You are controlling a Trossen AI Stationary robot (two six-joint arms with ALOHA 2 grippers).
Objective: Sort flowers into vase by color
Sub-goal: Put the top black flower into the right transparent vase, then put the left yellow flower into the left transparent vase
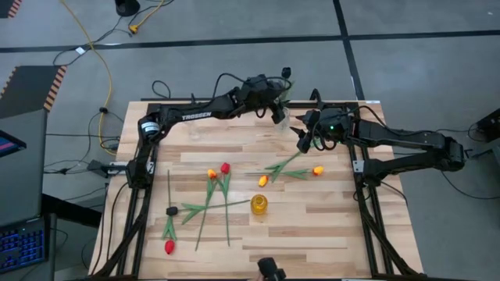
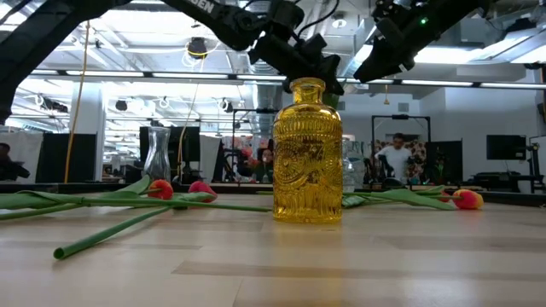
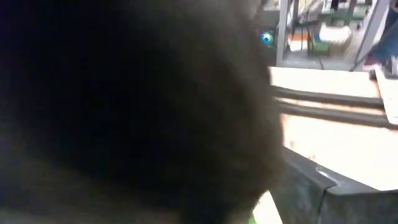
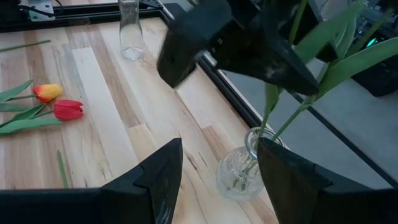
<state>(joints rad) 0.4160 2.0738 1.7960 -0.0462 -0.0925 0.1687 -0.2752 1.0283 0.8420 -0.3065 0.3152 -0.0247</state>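
Note:
My left gripper (image 1: 278, 112) hangs over a clear glass vase (image 4: 241, 172) near the table's far edge, open around a flower's green stem. The stem and leaves run down into the vase's mouth. A dark blur fills the left wrist view. My right gripper (image 4: 217, 183) is open and holds nothing. It hovers just to the near right of that vase (image 1: 283, 123). A yellow glass vase (image 1: 258, 205) stands at mid-table. Loose tulips lie flat on the wood: red (image 1: 225, 168) and yellow-orange (image 1: 317, 170). My left gripper is open around the flower's green stem (image 4: 272, 102), well above the vase's mouth, coming from above and slanting down. The stem hangs below the fingers with its lower end inside the clear vase. The gripper's own body hides the stem between the fingers.
A second clear vase (image 4: 129, 36) stands toward the table's far left. Red (image 4: 68, 109) and yellow-orange (image 4: 48, 92) tulip heads lie at mid-table. The table's metal frame rail (image 4: 224, 81) runs close behind the vase. Bare wood lies along the right side and near edge.

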